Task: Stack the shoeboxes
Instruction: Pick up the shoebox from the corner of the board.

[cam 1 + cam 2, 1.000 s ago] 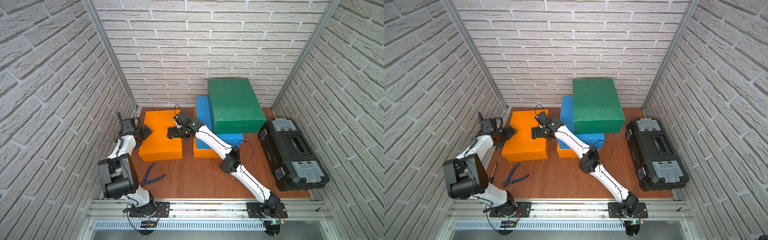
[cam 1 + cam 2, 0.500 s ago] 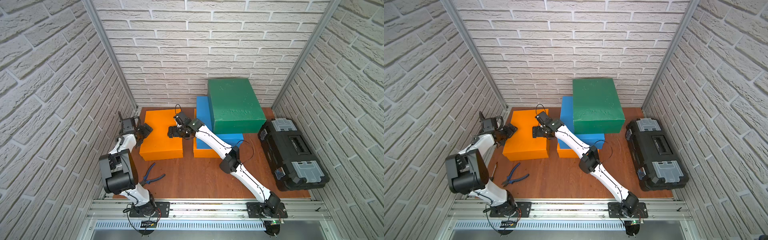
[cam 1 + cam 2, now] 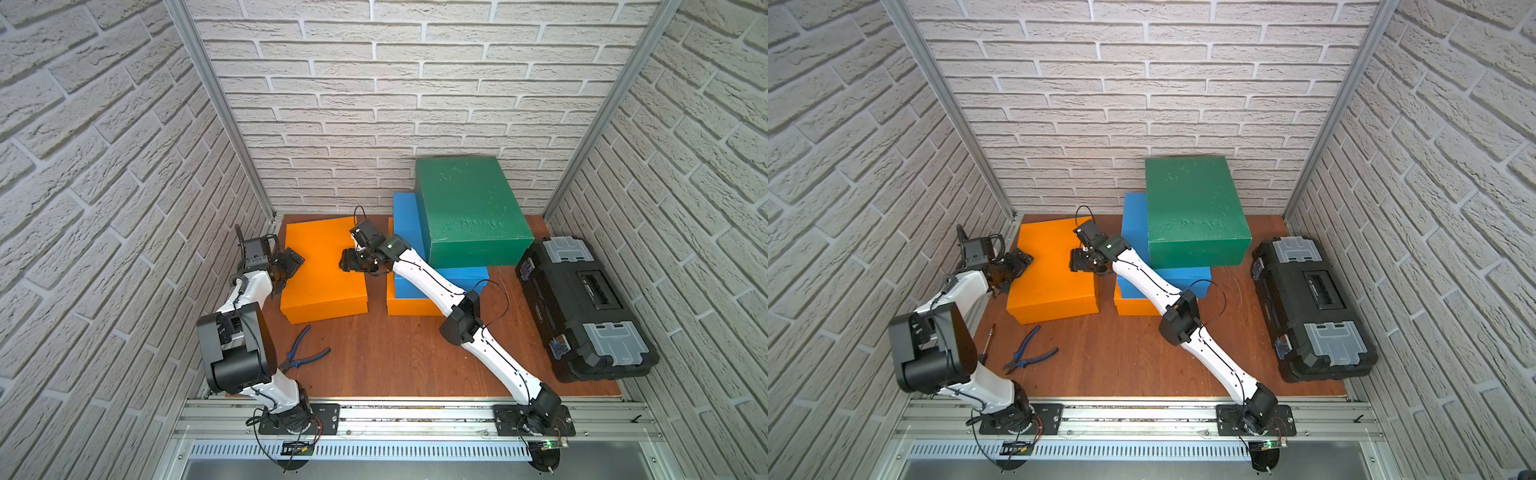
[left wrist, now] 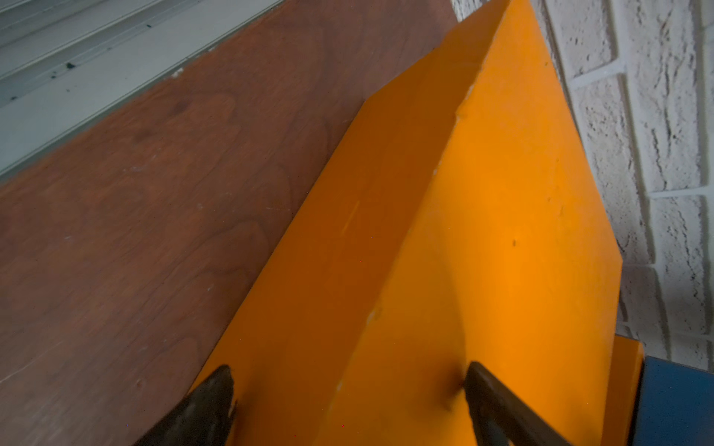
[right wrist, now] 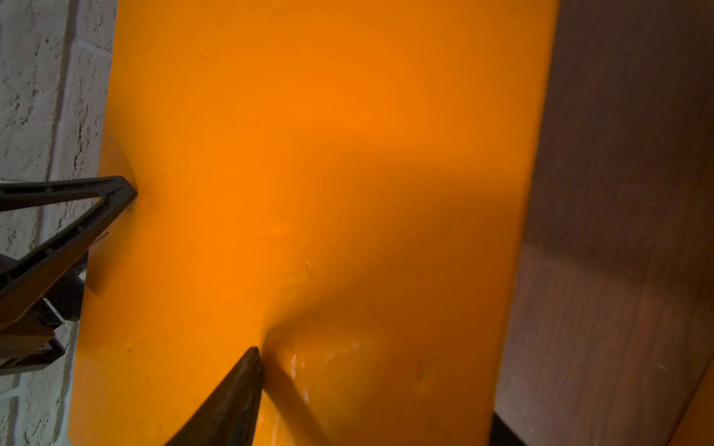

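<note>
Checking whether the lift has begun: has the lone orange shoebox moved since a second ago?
Yes. In both top views the lone orange shoebox has turned slightly.

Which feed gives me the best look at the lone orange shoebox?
Both top views: the lone orange shoebox shows nearly whole, lid and front side. The left wrist view catches only one lid edge and side wall; the right wrist view only a close stretch of lid.
</note>
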You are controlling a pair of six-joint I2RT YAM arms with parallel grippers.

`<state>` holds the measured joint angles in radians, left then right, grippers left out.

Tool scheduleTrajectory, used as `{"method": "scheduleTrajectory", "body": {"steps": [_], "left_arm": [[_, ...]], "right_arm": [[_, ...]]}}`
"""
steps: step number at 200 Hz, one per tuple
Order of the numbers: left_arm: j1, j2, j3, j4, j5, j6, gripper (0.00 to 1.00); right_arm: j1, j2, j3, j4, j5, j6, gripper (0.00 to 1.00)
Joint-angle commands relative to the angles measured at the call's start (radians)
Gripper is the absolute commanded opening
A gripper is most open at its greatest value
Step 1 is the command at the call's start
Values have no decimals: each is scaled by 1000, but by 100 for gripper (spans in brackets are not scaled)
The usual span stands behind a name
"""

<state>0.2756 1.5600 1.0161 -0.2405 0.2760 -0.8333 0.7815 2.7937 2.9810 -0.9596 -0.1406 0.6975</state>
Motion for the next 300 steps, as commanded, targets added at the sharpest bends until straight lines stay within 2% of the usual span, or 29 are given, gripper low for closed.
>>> {"method": "scheduleTrajectory", "body": {"steps": [1,38,82,121,195,226,300], "left_arm": [[-81,-94,4,16,145,-96,93],[-83,-146,6,8,143,-110,93],[-92,-205,6,9,147,-133,93],[-111,-278,25,-2,144,-159,93],[-136,-439,121,-81,85,-190,94],[-158,-476,180,-124,68,-192,94],[-247,-531,303,-173,7,-195,94]], "right_arm": [[140,-70,9,148,-214,-45,61],[172,-118,10,144,-194,-80,58],[217,-188,12,81,-54,-186,54],[233,-223,13,50,9,-224,51],[264,-294,16,23,64,-275,50],[278,-323,16,3,74,-280,47],[313,-403,16,-44,135,-322,46]]}}
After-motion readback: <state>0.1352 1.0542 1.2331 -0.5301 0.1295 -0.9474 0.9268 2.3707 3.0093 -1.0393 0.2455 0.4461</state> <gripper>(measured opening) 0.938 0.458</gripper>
